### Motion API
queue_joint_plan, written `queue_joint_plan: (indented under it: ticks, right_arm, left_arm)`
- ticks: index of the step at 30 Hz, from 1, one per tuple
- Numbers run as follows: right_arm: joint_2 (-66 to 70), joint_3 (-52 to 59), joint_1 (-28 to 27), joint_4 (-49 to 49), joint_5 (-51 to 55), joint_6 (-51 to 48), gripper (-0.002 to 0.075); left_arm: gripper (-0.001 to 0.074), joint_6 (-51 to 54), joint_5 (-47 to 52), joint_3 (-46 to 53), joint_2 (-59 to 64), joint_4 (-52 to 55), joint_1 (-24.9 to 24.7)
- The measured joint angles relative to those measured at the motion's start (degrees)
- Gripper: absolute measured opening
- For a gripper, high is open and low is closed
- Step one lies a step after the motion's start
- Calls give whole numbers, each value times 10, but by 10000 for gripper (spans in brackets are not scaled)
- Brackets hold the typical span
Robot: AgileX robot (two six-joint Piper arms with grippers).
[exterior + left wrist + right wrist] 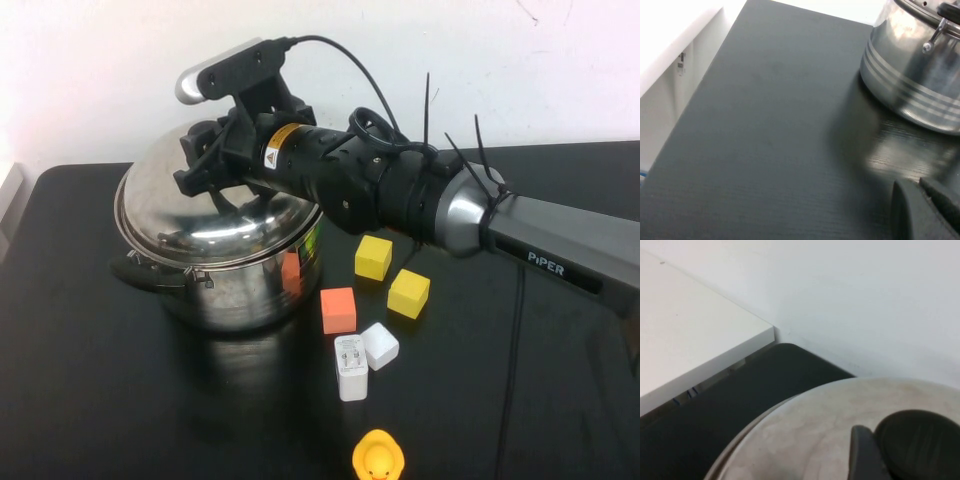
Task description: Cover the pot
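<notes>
The large steel pot with black side handles stands at the back left of the black table. The domed steel lid lies on its rim, looking slightly tilted toward me. My right gripper reaches across from the right and is shut on the lid's black knob. One of its fingers presses against the knob's side. My left gripper is shut and empty, low over the table beside the pot. The left arm is out of the high view.
Two yellow blocks, an orange block, a white cube and a white charger lie right of the pot. A rubber duck sits at the front edge. A white shelf borders the table's left.
</notes>
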Motion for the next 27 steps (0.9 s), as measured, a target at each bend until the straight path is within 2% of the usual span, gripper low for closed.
queue_joint_plan:
  ticks: [2,7,12,14,16,19,21,23,27]
  right_arm:
    - [0,0,0,0,0,6,372]
    - [0,-1,0,0,0,12,482]
    - [-39,0,1,-5,66,21,494]
    - [-71,14,1,-15,84,42,446]
    - [-112,50,1,-28,85,77,355]
    - [-196,139,1,-63,43,130,156]
    - [-255,217,1,-83,4,143,66]
    - [-311,281,1,-92,-10,147,29]
    - [-433,381,1,-98,0,147,7]
  left_arm:
    - [-2,-2,0,0,0,0,0]
    - [-2,-2,0,0,0,0,0]
    - [-1,-2,0,0,0,0,0]
    - [-1,-2,0,0,0,0,0]
    - [-1,-2,0,0,0,0,0]
    - [-1,-2,0,0,0,0,0]
    - [-1,-2,0,0,0,0,0]
    - [-1,-2,0,0,0,0,0]
    - [-1,-2,0,0,0,0,0]
